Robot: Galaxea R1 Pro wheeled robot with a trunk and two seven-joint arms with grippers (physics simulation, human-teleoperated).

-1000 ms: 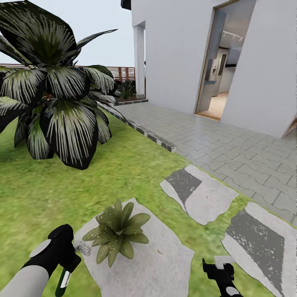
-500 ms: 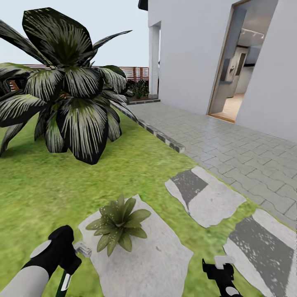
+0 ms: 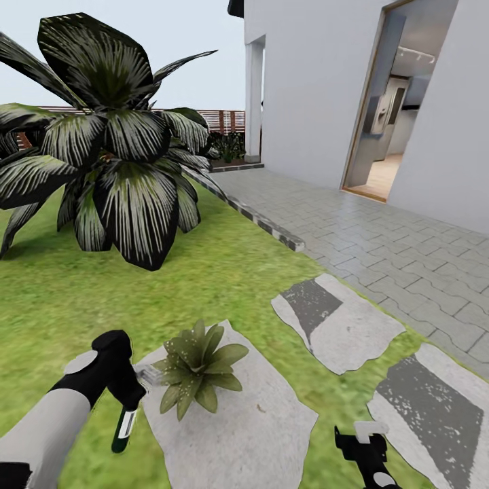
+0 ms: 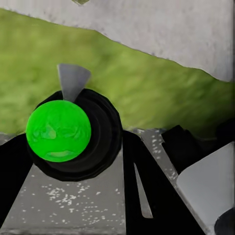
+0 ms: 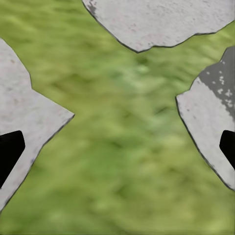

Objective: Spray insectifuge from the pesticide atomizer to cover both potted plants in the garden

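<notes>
L gripper (image 3: 130,401) clamped on pesticide atomizer (image 3: 124,429), bottle hanging base-down over lawn (image 3: 61,305) just beside potted plant (image 3: 197,367); plant sits on stepping stone (image 3: 258,428); R gripper (image 3: 360,441) low at frame edge, fingers apart over grass btw stones.

My left arm (image 3: 47,424) is a pale grey sleeve ending in a glossy black wrist; at five o'clock, my right gripper (image 3: 360,441) is black with a whitish tip.
</notes>
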